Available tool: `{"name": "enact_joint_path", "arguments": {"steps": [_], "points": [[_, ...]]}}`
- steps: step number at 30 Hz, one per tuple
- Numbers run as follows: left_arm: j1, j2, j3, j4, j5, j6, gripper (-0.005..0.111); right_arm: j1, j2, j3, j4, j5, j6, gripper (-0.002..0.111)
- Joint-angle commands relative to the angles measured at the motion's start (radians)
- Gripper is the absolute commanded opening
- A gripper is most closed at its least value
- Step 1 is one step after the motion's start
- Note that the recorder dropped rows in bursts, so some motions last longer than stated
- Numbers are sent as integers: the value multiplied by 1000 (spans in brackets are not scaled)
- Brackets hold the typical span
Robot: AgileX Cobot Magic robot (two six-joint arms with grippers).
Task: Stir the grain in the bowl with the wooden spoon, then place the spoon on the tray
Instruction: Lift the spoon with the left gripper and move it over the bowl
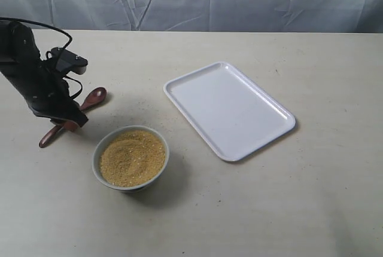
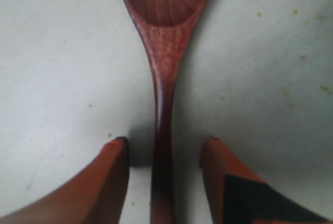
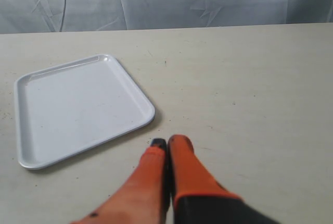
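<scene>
The wooden spoon (image 1: 93, 98) lies flat on the table at the left, its handle running under my left gripper (image 1: 61, 123). In the left wrist view the spoon (image 2: 165, 73) passes between the orange fingertips (image 2: 115, 153), with a gap on each side; the left gripper (image 2: 164, 143) is open around the handle and not touching it. The white bowl (image 1: 97, 151) full of yellow-tan grain (image 1: 132, 157) stands just right of that gripper. The white tray (image 1: 228, 109) sits at centre right, also seen as the tray (image 3: 78, 107) ahead of my shut right gripper (image 3: 167, 143), which holds nothing.
A wrinkled grey cloth (image 1: 239, 0) hangs along the table's far edge. Loose grains (image 2: 296, 36) speckle the table near the spoon. The right arm is outside the exterior view.
</scene>
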Motion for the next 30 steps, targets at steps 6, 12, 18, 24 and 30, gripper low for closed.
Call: {"name": "enact_joint_path", "arguments": {"steps": [6, 12, 18, 24, 30], "points": [[-2, -1, -5, -18, 15, 1, 3, -6, -6, 4, -1, -12, -1, 3], [-4, -91, -67, -36, 112, 6, 0, -6, -6, 4, -1, -9, -1, 3], [-47, -205, -150, -180, 322, 199, 0, -6, -6, 4, -1, -9, -1, 3], [-195, -297, -153, -122, 429, 315, 0, -6, -6, 4, -1, -9, -1, 3], [-373, -326, -139, 93, 564, 304, 0, -6, -6, 4, -1, -11, -1, 3]]}}
